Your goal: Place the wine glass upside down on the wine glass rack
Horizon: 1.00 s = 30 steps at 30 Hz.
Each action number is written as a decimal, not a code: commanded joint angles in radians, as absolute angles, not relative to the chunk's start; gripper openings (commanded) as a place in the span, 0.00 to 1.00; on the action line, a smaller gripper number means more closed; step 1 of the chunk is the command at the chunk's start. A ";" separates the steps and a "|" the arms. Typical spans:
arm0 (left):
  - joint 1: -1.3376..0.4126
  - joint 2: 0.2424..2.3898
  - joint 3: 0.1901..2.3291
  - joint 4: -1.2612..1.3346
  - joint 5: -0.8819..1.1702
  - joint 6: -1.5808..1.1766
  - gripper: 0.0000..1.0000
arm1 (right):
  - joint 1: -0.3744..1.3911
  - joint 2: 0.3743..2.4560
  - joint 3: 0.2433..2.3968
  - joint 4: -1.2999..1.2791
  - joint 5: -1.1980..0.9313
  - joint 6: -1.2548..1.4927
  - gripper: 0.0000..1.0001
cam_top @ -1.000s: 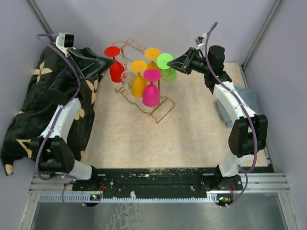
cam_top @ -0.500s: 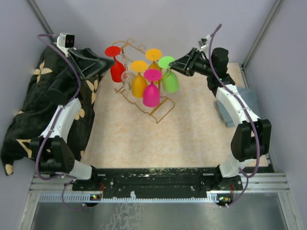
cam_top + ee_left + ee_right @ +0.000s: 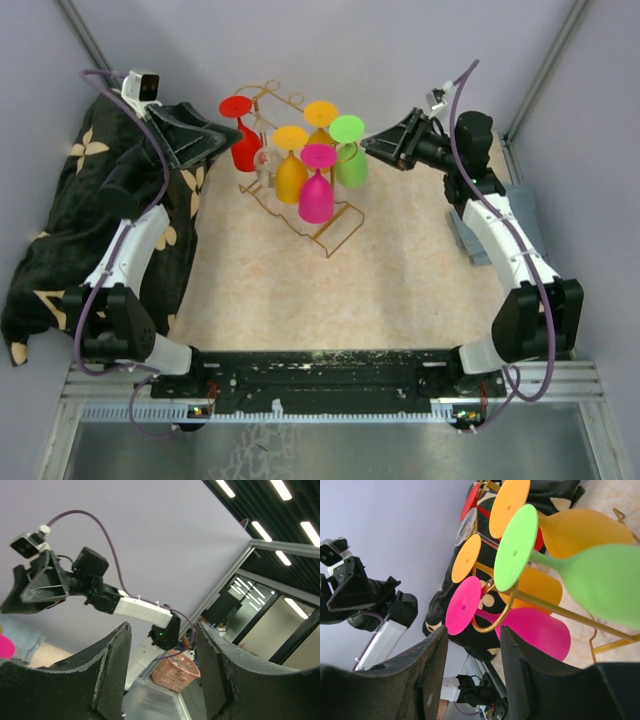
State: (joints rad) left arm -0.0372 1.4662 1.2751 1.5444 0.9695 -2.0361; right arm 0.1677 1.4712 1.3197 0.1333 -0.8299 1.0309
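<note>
The gold wine glass rack (image 3: 335, 228) stands at the back of the table with several coloured glasses hanging on it upside down. The green wine glass (image 3: 351, 165) hangs at the rack's right end, foot up and bowl down. In the right wrist view its green foot (image 3: 516, 547) sits above a gold loop (image 3: 501, 617), with the bowl at the right. My right gripper (image 3: 367, 145) (image 3: 472, 640) is open just right of the green glass, holding nothing. My left gripper (image 3: 233, 129) (image 3: 162, 647) is open and empty beside the red glass (image 3: 243, 148).
A pink glass (image 3: 314, 197), two orange glasses (image 3: 290, 176) and a clear one (image 3: 262, 160) also hang on the rack. A black patterned cloth (image 3: 60, 230) lies along the left wall. A grey object (image 3: 478, 240) lies at the mat's right edge.
My right gripper has opened and let go of the green glass, then drawn back to the right. The green glass has settled lower on the rack. The left arm has not moved.
</note>
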 commanded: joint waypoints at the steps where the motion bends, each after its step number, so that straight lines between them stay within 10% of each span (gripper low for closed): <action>1: -0.034 1.437 1.256 1.643 1.050 -1.934 0.60 | 0.147 1.350 1.295 0.100 -0.779 0.945 0.50; 16: -0.035 1.248 1.306 0.610 1.160 -1.103 0.84 | 0.132 1.200 1.305 -0.155 -0.621 0.753 0.79; 30: -0.034 1.222 1.276 0.548 1.146 -1.069 0.99 | 0.130 1.154 1.394 -0.344 -0.413 0.692 0.85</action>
State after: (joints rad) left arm -0.0372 1.2442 1.2785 0.5697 1.1450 -1.1023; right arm 0.1406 1.2156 1.3304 -0.3161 -0.4980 0.7345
